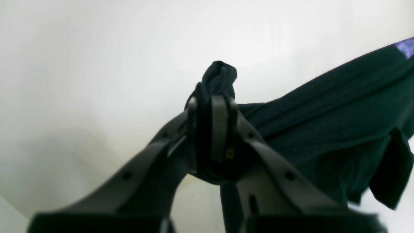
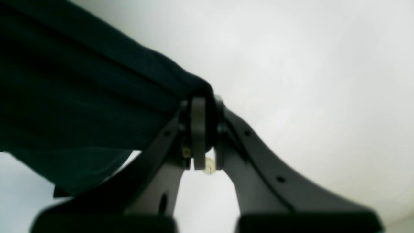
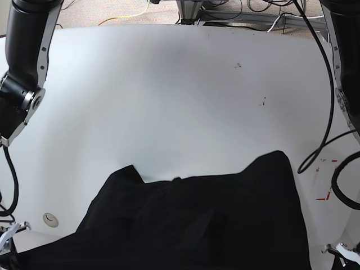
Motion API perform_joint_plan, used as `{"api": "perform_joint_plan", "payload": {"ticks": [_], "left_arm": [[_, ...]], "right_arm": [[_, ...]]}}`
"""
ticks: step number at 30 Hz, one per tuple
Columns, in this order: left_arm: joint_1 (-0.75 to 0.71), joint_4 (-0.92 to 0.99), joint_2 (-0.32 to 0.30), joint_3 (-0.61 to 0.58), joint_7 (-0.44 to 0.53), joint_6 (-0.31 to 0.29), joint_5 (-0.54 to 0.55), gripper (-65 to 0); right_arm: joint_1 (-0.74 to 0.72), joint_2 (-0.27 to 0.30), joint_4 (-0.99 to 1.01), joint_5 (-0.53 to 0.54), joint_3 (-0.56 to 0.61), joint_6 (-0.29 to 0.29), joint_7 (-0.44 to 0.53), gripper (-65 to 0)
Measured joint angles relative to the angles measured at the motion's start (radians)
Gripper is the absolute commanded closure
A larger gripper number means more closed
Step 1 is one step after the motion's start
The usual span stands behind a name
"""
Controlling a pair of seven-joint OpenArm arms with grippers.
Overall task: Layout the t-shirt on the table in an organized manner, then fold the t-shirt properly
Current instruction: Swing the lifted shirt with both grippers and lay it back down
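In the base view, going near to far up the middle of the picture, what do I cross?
The t-shirt bunched at the near edge → bare white table → the table's far rounded edge → floor with cables and a metal frame.

My right hand (image 2: pixel 204 129) pinches a bunched edge of the black t-shirt (image 2: pixel 81 106) between its closed fingers (image 2: pixel 198 129). From the hand, the cloth stretches taut toward the upper left, above the blurred white tabletop (image 2: pixel 307 81).
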State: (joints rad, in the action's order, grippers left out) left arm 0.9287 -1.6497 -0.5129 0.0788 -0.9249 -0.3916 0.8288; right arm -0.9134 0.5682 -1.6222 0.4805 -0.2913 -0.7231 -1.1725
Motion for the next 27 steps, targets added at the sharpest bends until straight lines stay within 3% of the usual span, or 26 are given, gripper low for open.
{"api": "perform_joint_plan", "payload": {"ticks": [5, 11, 20, 27], "left_arm": [[-0.153, -0.064, 0.003, 0.015, -0.002, 0.003, -0.011, 0.0], [-0.388, -0.185, 0.002, 0.066, 0.003, 0.0, 0.002, 0.0], [-0.731, -0.235, 0.013, 0.119, 0.0, -0.027, -0.009, 0.0], [-0.977, -0.301, 0.044, 0.148, 0.006, -0.037, -0.028, 0.0]], "right_arm": [[0.135, -0.006, -0.069, -0.002, -0.029, 0.007, -0.069, -0.2], [0.369, -0.041, -0.2, 0.013, -0.172, 0.016, -0.109, -0.2], [0.716, -0.171, -0.349, 0.02, -0.325, 0.014, -0.153, -0.2], [0.921, -0.222, -0.359, 0.151, -0.426, 0.02, -0.187, -0.2]]}}
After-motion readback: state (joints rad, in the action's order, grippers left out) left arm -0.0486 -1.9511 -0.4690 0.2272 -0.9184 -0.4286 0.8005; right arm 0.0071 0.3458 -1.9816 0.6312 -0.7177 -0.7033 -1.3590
